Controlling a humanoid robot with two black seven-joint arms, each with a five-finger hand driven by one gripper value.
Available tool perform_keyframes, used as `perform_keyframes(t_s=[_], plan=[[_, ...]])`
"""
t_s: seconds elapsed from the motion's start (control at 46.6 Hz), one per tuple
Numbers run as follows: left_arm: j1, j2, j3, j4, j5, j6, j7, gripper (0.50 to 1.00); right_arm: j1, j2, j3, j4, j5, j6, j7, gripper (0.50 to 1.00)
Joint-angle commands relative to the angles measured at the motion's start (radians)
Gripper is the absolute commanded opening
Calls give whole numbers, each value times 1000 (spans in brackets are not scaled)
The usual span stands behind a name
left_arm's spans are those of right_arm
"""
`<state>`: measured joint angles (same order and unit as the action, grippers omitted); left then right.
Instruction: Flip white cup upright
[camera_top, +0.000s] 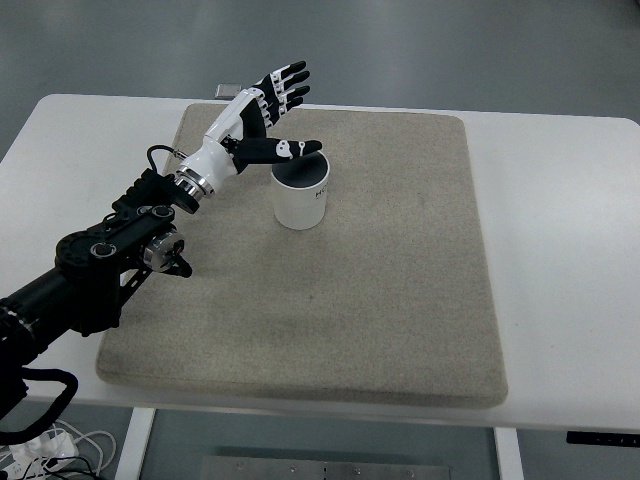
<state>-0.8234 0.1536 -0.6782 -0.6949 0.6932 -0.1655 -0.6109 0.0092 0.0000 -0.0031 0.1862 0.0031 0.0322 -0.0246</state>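
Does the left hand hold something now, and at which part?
Nothing is held. The left hand is open, fingers spread, beside the upright cup; only its thumb reaches over the cup's rim.

a beige mat (400, 280) with a coarse, felt-like surface covers most of the white table (560, 260), its corners rounded and its far edge running near the top of the frame. a small grey flat object (227, 91) lies at the mat's upper left edge, partly hidden. the grey floor (450, 50) fills the top of the frame. white cables (70, 445) coil in the lower left corner, below the table edge.
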Motion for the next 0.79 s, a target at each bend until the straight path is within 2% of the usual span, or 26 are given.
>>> perform_keyframes(t_s=[0.0,0.257,0.6,0.772], plan=[[-31,7,-4,6,-41,-6,0,999,0,0,0,-1,0,0,0,952],[-118,6,14,74,-270,-6,0,999,0,0,0,-1,0,0,0,952],[-175,7,-3,175,-340,-16,0,999,0,0,0,-1,0,0,0,952],[-183,7,14,183,-448,-25,0,999,0,0,2,-1,0,0,0,952]])
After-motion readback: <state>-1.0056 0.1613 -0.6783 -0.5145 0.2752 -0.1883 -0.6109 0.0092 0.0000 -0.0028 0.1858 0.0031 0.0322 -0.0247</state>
